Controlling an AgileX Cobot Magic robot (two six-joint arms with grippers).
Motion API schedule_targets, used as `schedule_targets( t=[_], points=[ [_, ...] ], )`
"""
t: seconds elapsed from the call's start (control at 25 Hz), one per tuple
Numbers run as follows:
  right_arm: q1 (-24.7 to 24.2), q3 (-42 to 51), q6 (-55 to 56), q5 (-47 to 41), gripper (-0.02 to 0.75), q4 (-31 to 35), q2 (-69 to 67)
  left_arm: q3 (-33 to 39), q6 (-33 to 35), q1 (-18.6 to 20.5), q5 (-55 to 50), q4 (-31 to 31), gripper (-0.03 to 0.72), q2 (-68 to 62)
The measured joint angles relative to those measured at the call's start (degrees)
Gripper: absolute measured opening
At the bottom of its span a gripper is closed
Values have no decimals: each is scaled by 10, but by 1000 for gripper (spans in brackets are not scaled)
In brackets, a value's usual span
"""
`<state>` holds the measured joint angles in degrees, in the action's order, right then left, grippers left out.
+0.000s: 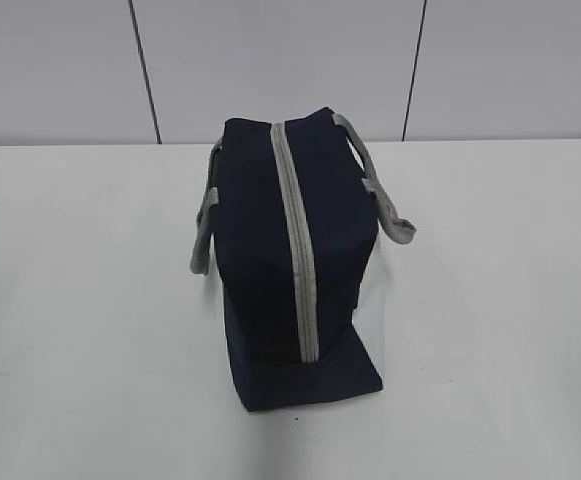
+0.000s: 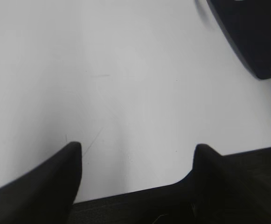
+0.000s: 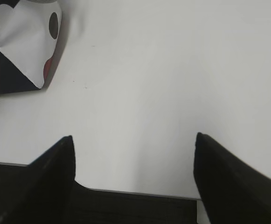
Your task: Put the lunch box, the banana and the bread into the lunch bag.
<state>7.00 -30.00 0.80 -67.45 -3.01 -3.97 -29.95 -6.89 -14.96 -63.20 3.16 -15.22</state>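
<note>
The navy lunch bag (image 1: pixel 290 250) stands in the middle of the white table, its grey zipper (image 1: pixel 297 240) running along the top and looking closed. Grey strap handles (image 1: pixel 385 200) hang on both sides. A corner of the lunch bag (image 2: pixel 252 32) shows at the top right of the left wrist view, and its white printed side panel (image 3: pixel 25 42) at the top left of the right wrist view. My left gripper (image 2: pixel 137 149) and right gripper (image 3: pixel 133 137) hang open over bare table near its front edge, holding nothing. The lunch box, banana and bread are out of view.
The white table (image 1: pixel 90 320) spreads wide to both sides of the bag. A pale panelled wall (image 1: pixel 270 60) rises behind it. The table's front edge (image 2: pixel 247 150) lies just under both grippers.
</note>
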Motion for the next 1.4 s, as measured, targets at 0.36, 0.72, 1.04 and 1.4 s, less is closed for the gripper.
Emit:
schedule_targets(
  t=[0.36, 0.72, 1.04, 1.4],
  points=[
    [0, 0, 1, 1, 585, 0, 0, 0, 0, 1, 1, 0, 497, 6],
    [-46, 0, 1, 2, 584, 0, 6, 0, 0, 74, 1, 0, 497, 44],
    [-55, 0, 1, 2, 585, 0, 49, 0, 0, 102, -1, 0, 497, 109],
    [-57, 0, 1, 2, 583, -1, 50, 0, 0, 103, -3, -1, 497, 161]
  ],
)
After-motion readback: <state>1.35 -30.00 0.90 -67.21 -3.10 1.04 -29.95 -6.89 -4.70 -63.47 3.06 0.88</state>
